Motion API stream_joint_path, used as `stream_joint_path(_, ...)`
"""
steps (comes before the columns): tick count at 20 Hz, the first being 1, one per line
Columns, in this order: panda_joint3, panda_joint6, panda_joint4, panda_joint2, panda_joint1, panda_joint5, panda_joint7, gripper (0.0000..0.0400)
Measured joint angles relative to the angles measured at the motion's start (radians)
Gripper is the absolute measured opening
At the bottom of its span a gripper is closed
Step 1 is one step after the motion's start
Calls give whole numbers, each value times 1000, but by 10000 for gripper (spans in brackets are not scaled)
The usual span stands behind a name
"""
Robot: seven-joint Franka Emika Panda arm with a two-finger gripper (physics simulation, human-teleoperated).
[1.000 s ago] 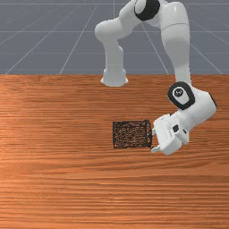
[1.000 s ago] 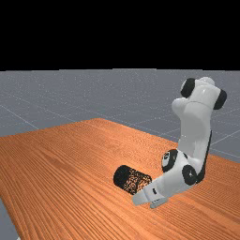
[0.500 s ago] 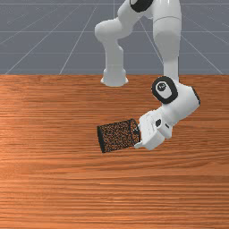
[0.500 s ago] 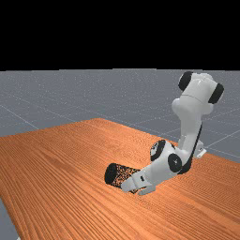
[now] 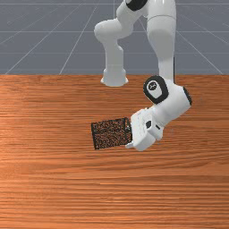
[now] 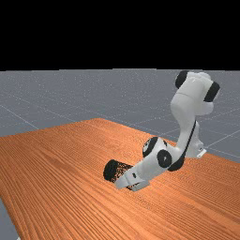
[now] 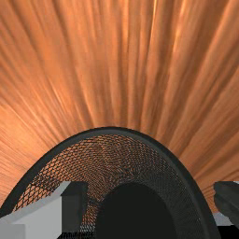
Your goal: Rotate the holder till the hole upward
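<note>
Beside the holder's mouth, at its right end in the front view, is my gripper (image 5: 129, 136). The holder (image 5: 111, 133) is a black mesh cylinder lying on its side, its closed base toward the front view's left. In the wrist view, my gripper (image 7: 151, 205) stands open: one finger (image 7: 73, 210) overlaps the inside of the mouth, the other (image 7: 227, 200) is just outside the rim. The holder (image 7: 126, 163) faces the camera there with its round opening, the dark base deep inside. Whether either finger touches the wall, I cannot tell.
The wooden table (image 5: 49, 188) extends all around the holder. Its corner (image 6: 97, 120) lies at the back of the far view. The arm's base (image 5: 114, 76) stands at the table's rear edge in the front view.
My hand and the holder have moved toward the front view's left over the last second. The holder has also turned slightly, its base end having swung a little toward the front view's bottom.
</note>
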Motion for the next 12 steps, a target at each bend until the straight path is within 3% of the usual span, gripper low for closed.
stream_joint_path(5, -14, 31, -23, -9, -18, -13, -11, 400)
stream_joint_path(6, -12, 85, -55, -29, -26, -11, 1, 400)
stream_joint_path(7, -15, 39, -28, -12, -24, -15, -16, 400)
stream_joint_path(8, -33, 94, -62, -24, -10, -49, 9, 243)
stream_joint_path(9, -35, 99, -66, -25, -12, -52, 8, 151)
stream_joint_path(10, -39, 112, -73, -28, -12, -62, 5, 92)
stream_joint_path(12, -40, 105, -73, -34, -12, -59, 3, 40)
